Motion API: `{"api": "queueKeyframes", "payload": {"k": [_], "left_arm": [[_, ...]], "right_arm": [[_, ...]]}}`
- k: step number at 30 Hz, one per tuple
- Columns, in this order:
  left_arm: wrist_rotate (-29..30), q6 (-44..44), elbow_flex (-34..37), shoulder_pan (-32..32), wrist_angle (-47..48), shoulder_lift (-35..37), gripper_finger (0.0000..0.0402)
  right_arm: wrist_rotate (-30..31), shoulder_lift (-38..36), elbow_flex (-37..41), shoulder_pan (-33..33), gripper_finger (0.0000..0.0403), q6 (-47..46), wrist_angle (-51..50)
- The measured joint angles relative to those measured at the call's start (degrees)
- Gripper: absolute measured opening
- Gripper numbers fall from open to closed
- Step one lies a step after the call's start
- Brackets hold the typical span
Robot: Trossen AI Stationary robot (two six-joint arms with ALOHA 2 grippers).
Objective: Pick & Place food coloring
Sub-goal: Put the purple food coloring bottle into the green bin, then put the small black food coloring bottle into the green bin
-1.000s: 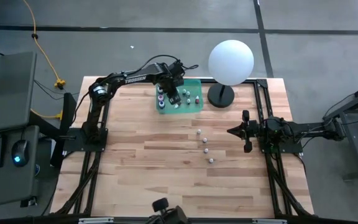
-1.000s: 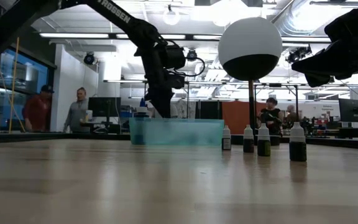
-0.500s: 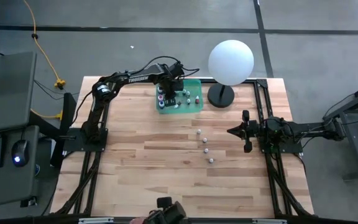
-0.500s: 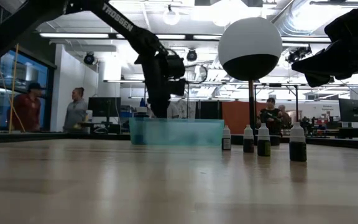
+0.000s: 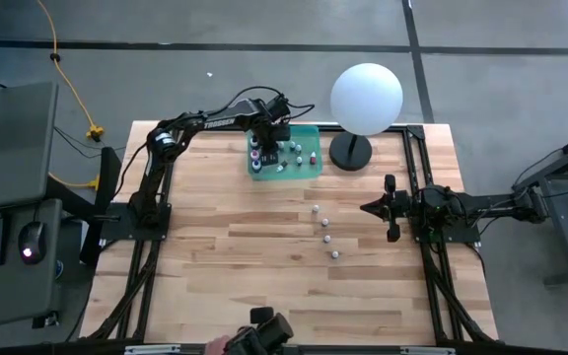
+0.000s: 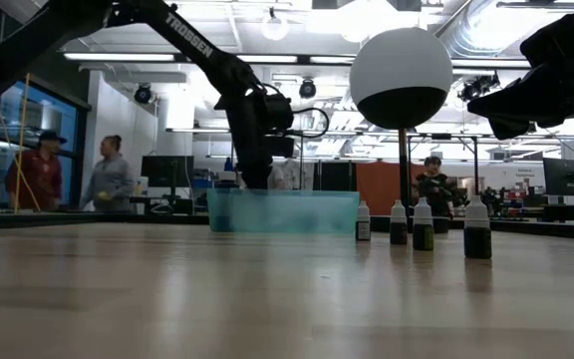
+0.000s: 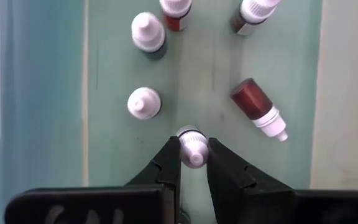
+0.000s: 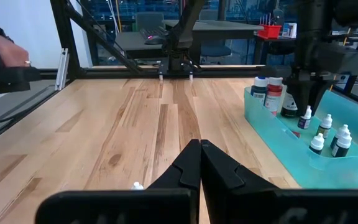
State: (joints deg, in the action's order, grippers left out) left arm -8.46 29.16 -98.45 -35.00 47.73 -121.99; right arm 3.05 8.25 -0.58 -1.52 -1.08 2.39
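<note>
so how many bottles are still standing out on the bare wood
4 bottles, in a curved line right of the tray. None look hidden.

Wood worktop (image 5: 225, 276) has a teal tray (image 5: 309, 168), the lamp base (image 5: 350, 153), and four loose bottles (image 5: 326, 237) sitting on it.

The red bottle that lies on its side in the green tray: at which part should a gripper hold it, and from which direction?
Probably best from straight above, closing across the round body of the red bottle rather than its narrow white cap. It lies flat on the tray with open floor on both long sides, so the fingers should span its width, not its length.
</note>
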Motion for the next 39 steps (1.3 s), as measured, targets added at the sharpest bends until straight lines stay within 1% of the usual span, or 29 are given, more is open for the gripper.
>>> {"api": "queueKeyframes", "payload": {"k": [3,8,11,14,19,23,26,29,34,36,39], "left_arm": [[-0.1,0.6,0.0,0.1,-0.2,0.0,0.0064],[-0.1,0.6,0.0,0.1,0.4,0.0,0.0123],[0.3,0.6,0.0,0.1,0.2,0.0,0.0144],[0.6,0.6,0.0,0.1,0.3,0.0,0.015],[2.8,0.6,0.0,0.1,0.4,0.0,0.015],[3.0,-0.8,-1.1,0.1,1.0,0.0,0.0151],[3.1,-1.0,-3.7,0.1,2.6,0.0,0.0151],[3.1,-1.1,-7.8,0.1,6.0,0.0,0.0151],[3.1,-2.9,-16.2,0.1,14.6,0.0,0.0151],[3.0,-5.2,-19.5,0.1,17.6,0.0,0.0151],[2.9,-11.9,-24.2,0.1,21.8,0.0,0.0151]], "right_arm": [[0.0,0.0,0.0,0.0,0.0,0.0,0.0],[0.0,0.0,0.0,0.0,0.0,0.0,0.0],[0.0,0.0,0.0,0.0,0.0,0.0,0.0],[0.0,0.0,0.0,0.0,0.0,0.0,0.0],[0.0,0.0,0.0,0.0,0.0,0.0,0.0],[0.0,0.0,0.0,0.0,0.0,0.0,0.0],[0.0,0.0,0.0,0.0,0.0,0.0,0.0],[0.0,0.0,0.0,0.0,0.0,0.0,0.0],[0.0,0.0,0.0,0.0,0.0,0.0,0.0],[0.0,0.0,0.0,0.0,0.0,0.0,0.0],[0.0,0.0,0.0,0.0,0.0,0.0,0.0]]}}
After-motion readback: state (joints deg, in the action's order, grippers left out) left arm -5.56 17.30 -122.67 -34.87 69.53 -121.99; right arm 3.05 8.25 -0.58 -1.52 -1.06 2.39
